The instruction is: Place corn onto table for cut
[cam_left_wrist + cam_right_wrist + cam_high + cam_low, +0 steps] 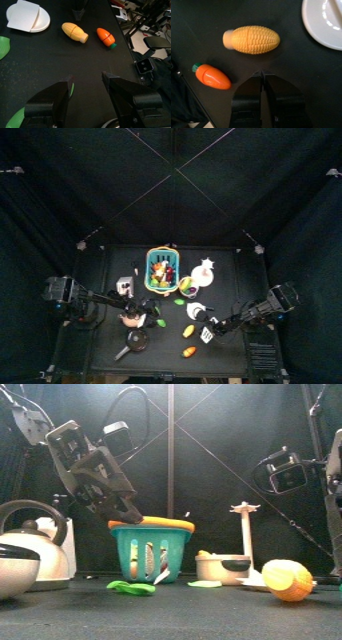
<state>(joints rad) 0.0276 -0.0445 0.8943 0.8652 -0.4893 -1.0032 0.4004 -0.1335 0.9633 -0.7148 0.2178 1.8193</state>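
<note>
Black curtains close you in on most sides, and the small black table sits low in the middle of the top view, crowded with toy kitchenware. From up there, much of that clutter is too small for you to sort out.

Your right wrist view gives you the clearest look at the ridged yellow toy corn cob. It lies on its side on the bare tabletop, free of any grip, with a small orange toy carrot with a green stub near it but not touching. A white round plate is cut off at the frame's corner. The right gripper hangs over the table close to the corn, its two jaws drawn together with only a thin slit between them and nothing in it.

Your left wrist view shows the same corn and carrot beyond the left gripper, whose jaws stand wide apart and empty. Green pieces at that frame's edge are cropped, so you cannot tell what they are.

From the front view you see a teal slatted basket mid-table, a white kettle cut off at the side, and an orange rounded lump. That lump is the corn, seen end-on.
</note>
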